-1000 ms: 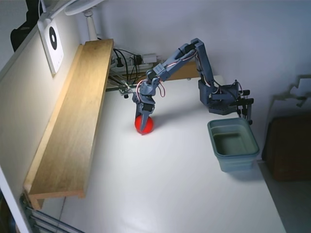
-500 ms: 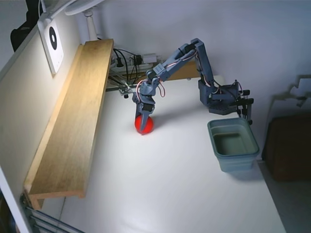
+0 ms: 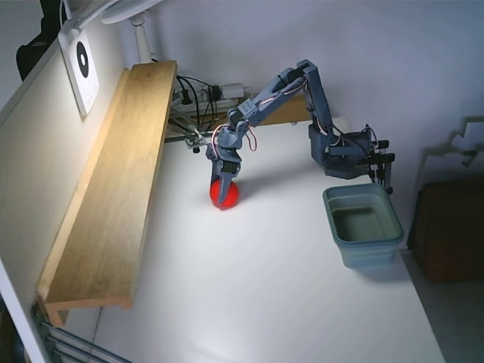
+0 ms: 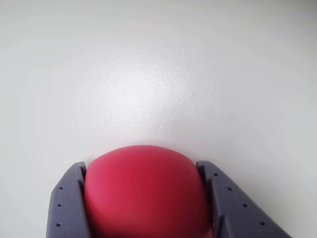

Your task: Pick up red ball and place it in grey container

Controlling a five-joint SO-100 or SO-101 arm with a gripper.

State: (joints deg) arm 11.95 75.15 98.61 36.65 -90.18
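Start at the left of the fixed view: the long wooden shelf [image 3: 113, 189] runs down the wall side, well clear of your work. Moving right, there's your red ball [image 3: 224, 193] out on the white table [image 3: 265, 302], and your gripper [image 3: 224, 198] is right down over it. The wrist view tells it best: the red ball [image 4: 146, 191] fills the space between the two grey fingers [image 4: 67, 206], one on each flank, both looking pressed against its sides, so you are pinching the ball. It is not off the table yet.

Handling, as a judgement: smooth, round, probably light, and that glossy skin will want to squirt out if the hold sits above or below the widest part. You seem to have it across the middle, which is where you want it. Lift gently, no jerks.

Over to the right, the grey container [image 3: 364, 225] sits open and looks empty, well apart from the ball, just in front of the arm's base [image 3: 348, 155]. That's your drop, still to come
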